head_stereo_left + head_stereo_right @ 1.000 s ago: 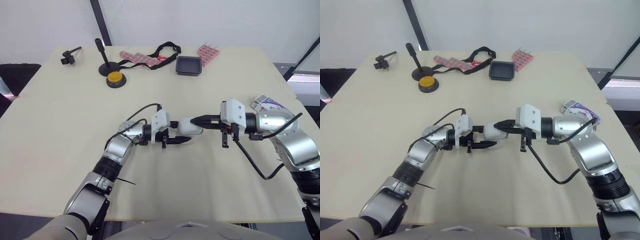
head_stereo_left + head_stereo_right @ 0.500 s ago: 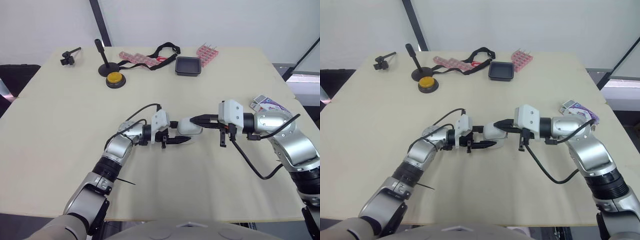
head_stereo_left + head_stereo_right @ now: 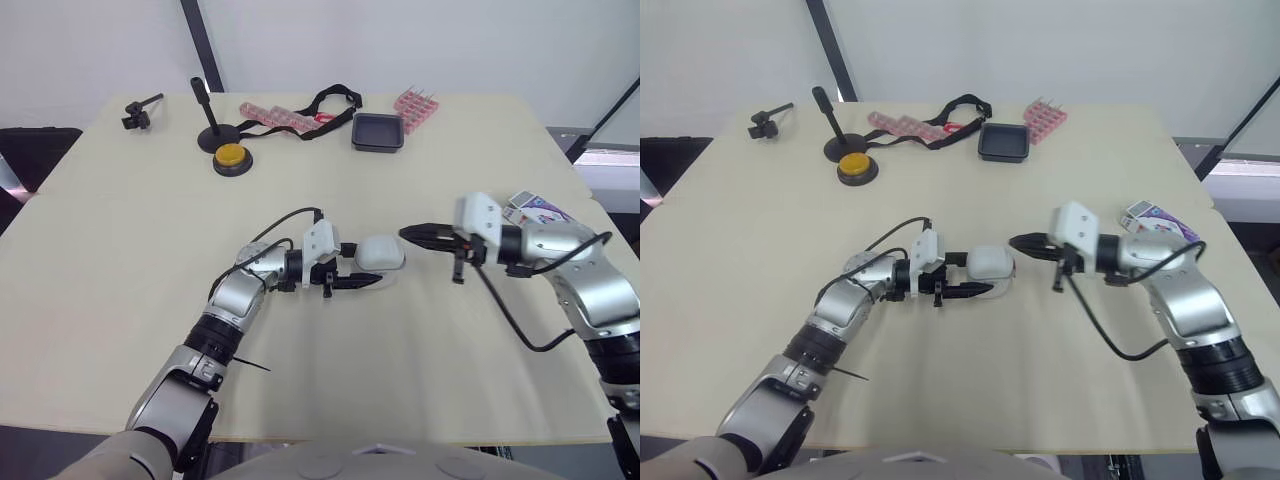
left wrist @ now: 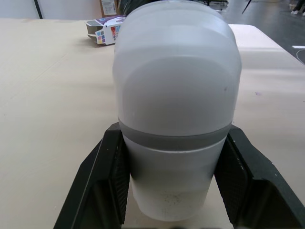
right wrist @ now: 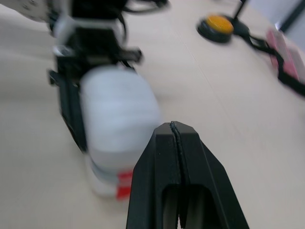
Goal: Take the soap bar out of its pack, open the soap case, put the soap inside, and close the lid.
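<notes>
Right gripper (image 3: pixel 408 233) backed off case (image 3: pixel 381 252), fingers together, empty; left gripper (image 3: pixel 370 266) clamps case. Lid looks closed: likely done.

The soap case (image 4: pixel 176 95) is smooth frosted plastic, milky and half-translucent, with a soft sheen and a greyer band round its middle. The fingers (image 4: pixel 107 181) of the left gripper (image 4: pixel 174 131) are matt black plastic, like those of the right gripper (image 5: pixel 172 125). The table (image 3: pixel 120 250) is a smooth, matt, pale beige board. At the right edge the soap pack (image 3: pixel 535 208) looks like printed card. The strap (image 3: pixel 330 97) at upper centre is black woven cloth.
</notes>
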You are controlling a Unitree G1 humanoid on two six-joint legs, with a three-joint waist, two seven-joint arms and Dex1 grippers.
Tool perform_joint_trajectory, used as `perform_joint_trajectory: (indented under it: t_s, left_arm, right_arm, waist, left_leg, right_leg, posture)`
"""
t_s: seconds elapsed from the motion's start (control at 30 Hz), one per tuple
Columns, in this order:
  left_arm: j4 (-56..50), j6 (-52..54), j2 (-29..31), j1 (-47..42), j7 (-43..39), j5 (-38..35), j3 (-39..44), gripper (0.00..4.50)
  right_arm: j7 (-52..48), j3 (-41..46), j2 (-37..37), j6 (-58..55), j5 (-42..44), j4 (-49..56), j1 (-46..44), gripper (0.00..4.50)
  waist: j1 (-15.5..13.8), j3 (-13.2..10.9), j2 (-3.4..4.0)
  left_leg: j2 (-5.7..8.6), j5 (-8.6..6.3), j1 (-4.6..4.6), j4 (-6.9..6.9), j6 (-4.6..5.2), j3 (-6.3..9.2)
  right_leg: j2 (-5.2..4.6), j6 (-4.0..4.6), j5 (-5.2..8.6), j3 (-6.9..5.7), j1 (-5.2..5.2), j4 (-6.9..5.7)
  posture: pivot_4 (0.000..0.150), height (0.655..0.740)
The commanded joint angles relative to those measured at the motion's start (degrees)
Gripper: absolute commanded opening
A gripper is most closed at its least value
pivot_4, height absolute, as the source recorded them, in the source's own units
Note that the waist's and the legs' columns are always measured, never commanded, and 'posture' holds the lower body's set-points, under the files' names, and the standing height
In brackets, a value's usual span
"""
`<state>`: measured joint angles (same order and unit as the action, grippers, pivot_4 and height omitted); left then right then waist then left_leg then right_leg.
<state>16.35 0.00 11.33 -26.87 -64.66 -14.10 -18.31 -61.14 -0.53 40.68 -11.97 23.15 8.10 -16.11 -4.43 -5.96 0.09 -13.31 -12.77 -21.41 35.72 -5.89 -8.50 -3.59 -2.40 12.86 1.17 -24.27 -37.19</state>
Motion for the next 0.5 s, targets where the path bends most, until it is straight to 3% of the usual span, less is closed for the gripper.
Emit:
perform_joint_trajectory:
  t_s: [0.03, 0.33, 0.5]
  left_arm:
    - [-2.3, 2.9, 0.9, -0.1, -0.8, -1.6, 1.3, 1.96]
    - [-8.1, 22.4, 3.1, -1.1, -2.1, -9.3, 2.9, 1.96]
    - [-12.3, 40.0, 5.5, -2.1, -0.9, -15.1, 3.5, 1.96]
  right_arm:
    - [-3.2, 6.8, 1.0, 2.5, 5.6, 2.5, 2.7, 1.48]
    - [-10.0, 8.7, -1.1, 11.5, 6.9, 6.2, 18.3, 4.48]
    - [-10.2, 7.3, -1.9, 14.7, 5.0, 6.7, 21.0, 4.48]
  waist:
    - [0.0, 0.0, 0.00]
    - [0.1, 0.0, -0.02]
    - [0.3, 0.0, -0.02]
  left_leg:
    - [-0.02, -0.01, 0.00, -0.02, 0.01, 0.01]
    - [-0.06, -0.01, 0.01, -0.18, 0.02, 0.00]
    - [-0.06, 0.00, 0.02, -0.17, 0.02, -0.01]
  right_leg:
    - [0.02, -0.05, -0.03, -0.02, 0.00, 0.00]
    - [-0.07, 0.00, 0.01, -0.06, -0.01, 0.17]
    - [-0.10, 0.03, 0.02, -0.04, -0.02, 0.17]
  posture:
    - [0.150, 0.7291]
    - [0.150, 0.7291]
    - [0.150, 0.7291]
